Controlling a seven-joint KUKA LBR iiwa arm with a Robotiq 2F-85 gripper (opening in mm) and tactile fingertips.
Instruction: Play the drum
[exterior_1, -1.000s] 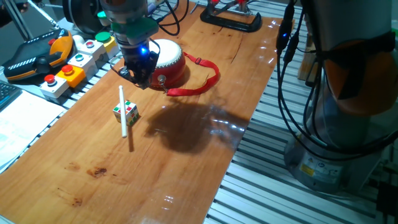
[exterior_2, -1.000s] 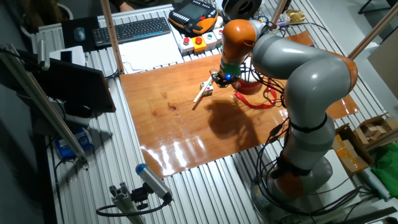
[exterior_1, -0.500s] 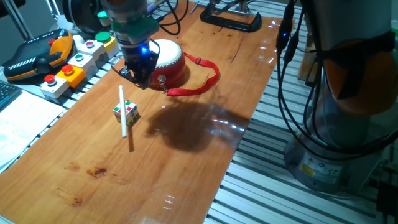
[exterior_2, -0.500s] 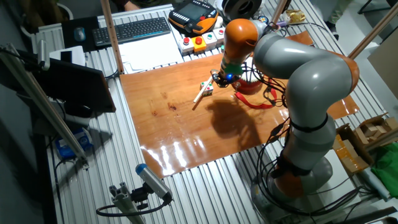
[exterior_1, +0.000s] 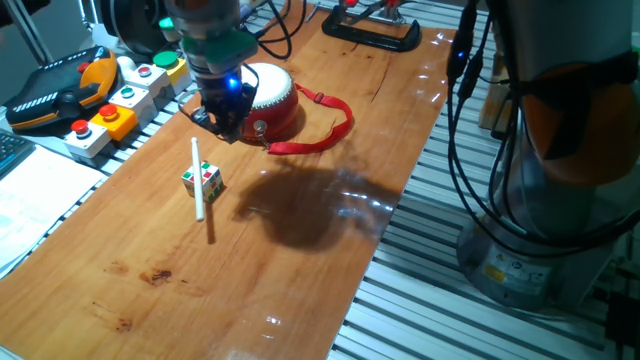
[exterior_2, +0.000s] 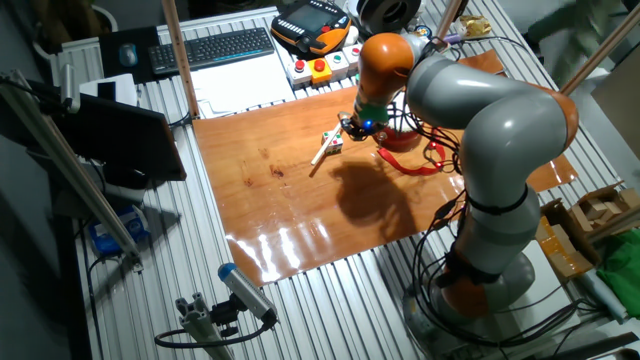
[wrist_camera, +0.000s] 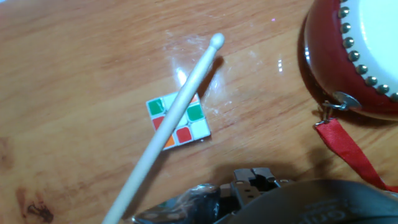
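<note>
Black hand (exterior_1: 222, 122) with a blue light on it hangs well above the desk (exterior_1: 300, 260), not touching the drum (exterior_1: 268, 100). I can't tell how its jaws stand — the fingers are just a dark blur in both fixed views, and the hand view only gives me parts of the hand at the bottom, not the space between the fingers.

Drum: red barrel body, white skin on top, sits upright toward the far end of the desk, next to the button boxes (exterior_1: 125, 95). In the hand view the drum (wrist_camera: 357, 56) fills the top right corner, brass studs round the rim, small metal ring (wrist_camera: 333, 106) on its side. Red strap (exterior_1: 320, 135) loops out from the drum and lies flat on the wood.

White drumstick (exterior_1: 198, 178) lies below and beside the hand, resting across the top of the small multicoloured cube (exterior_1: 203, 180), so one end is propped up. Hand view confirms it: stick (wrist_camera: 177, 109) crosses the cube (wrist_camera: 179, 121) diagonally, rounded tip pointing away.

From the other fixed view I see the arm (exterior_2: 480, 130) bent over the desk (exterior_2: 300, 190), hand (exterior_2: 358, 125) between cube and drum.
</note>
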